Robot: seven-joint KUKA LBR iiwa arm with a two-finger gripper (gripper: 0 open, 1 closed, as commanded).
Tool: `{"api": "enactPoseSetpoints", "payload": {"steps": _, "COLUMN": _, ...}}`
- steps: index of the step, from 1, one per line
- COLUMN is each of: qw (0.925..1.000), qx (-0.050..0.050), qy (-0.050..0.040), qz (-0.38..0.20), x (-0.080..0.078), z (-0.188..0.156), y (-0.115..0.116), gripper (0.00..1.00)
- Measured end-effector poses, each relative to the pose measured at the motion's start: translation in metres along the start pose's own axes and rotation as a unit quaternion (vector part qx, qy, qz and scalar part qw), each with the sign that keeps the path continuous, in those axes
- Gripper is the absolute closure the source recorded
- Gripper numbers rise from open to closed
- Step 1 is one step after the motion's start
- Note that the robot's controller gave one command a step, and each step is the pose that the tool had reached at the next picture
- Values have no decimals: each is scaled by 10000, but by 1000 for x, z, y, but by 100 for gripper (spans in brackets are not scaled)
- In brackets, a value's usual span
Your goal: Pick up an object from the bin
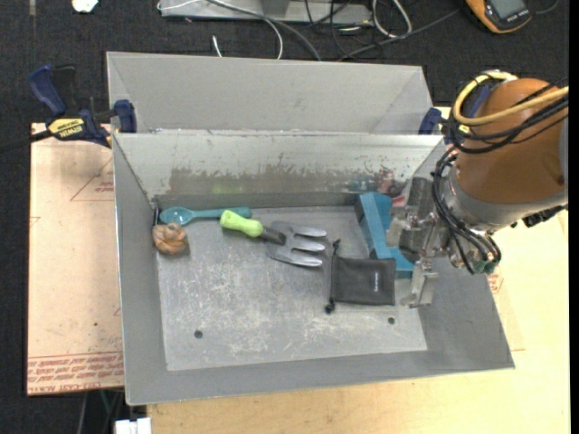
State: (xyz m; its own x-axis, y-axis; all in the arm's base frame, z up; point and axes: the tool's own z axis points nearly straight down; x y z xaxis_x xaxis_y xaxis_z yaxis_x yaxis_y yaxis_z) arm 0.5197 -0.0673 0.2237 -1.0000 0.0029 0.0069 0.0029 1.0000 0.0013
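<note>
In the bin (271, 355), a spoon (185, 214) lies at the floor's upper left, along the back wall, with a lump (170, 238) just below its bowl. A fork (276, 235) runs from the spoon's handle toward centre frame. A pouch (362, 281) lies right of centre, just beside the tines. A block (375, 224) sits above the pouch. The gripper (418, 287) is at the pouch's right edge.

Robotics lab: floor cables (391, 18), arm (512, 147), metal bin (271, 107).
</note>
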Motion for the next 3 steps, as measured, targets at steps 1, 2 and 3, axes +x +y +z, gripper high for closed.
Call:
{"api": "enactPoseSetpoints", "payload": {"steps": 1, "qw": 10000, "qx": 6, "qy": -39, "qz": -14, "x": -2, "z": -4, "y": 0, "gripper": 0}}
{"api": "enactPoseSetpoints", "payload": {"steps": 2, "qw": 9999, "qx": -7, "qy": -7, "qz": 147, "x": -9, "z": 68, "y": 10, "gripper": 0}}
{"api": "enactPoseSetpoints", "payload": {"steps": 3, "qw": 9990, "qx": 13, "qy": -100, "qz": -434, "x": -8, "z": 64, "y": 16, "gripper": 0}}
